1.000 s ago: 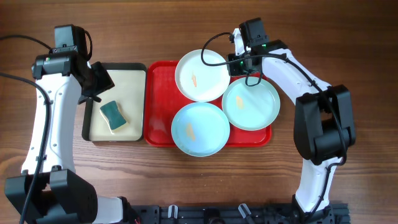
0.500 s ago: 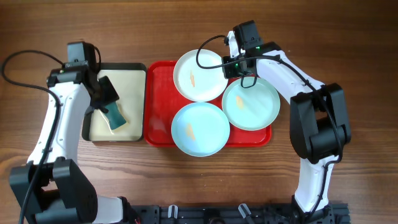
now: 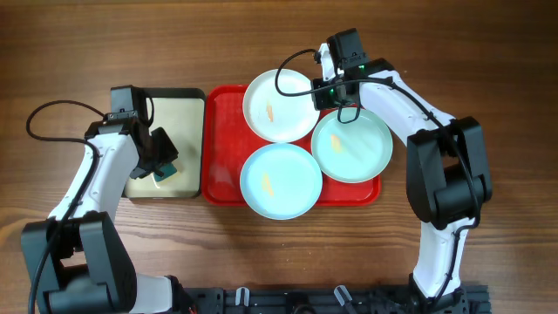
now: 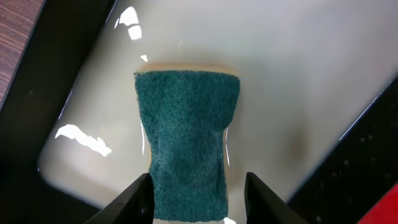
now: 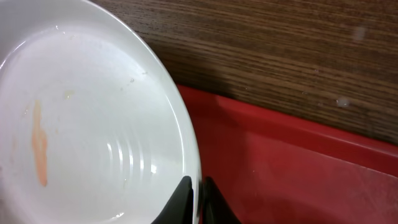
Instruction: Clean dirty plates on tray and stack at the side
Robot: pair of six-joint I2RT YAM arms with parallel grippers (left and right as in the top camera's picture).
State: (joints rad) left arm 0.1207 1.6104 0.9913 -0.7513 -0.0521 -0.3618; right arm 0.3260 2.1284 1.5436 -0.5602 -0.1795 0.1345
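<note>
The right gripper [image 5: 198, 186] is clenched on the rim of the round white plate [image 5: 81, 124], which rests on the large red rectangular plastic tray [image 5: 298, 168]. A pale blue round plate [image 3: 351, 146] lies just beside this gripper, and a second pale blue plate [image 3: 281, 180] lies farther off. The left gripper [image 4: 198, 182] is closing, its fingers either side of a green-topped sponge [image 4: 186, 124] on a cream black-rimmed tray [image 4: 298, 74].
</note>
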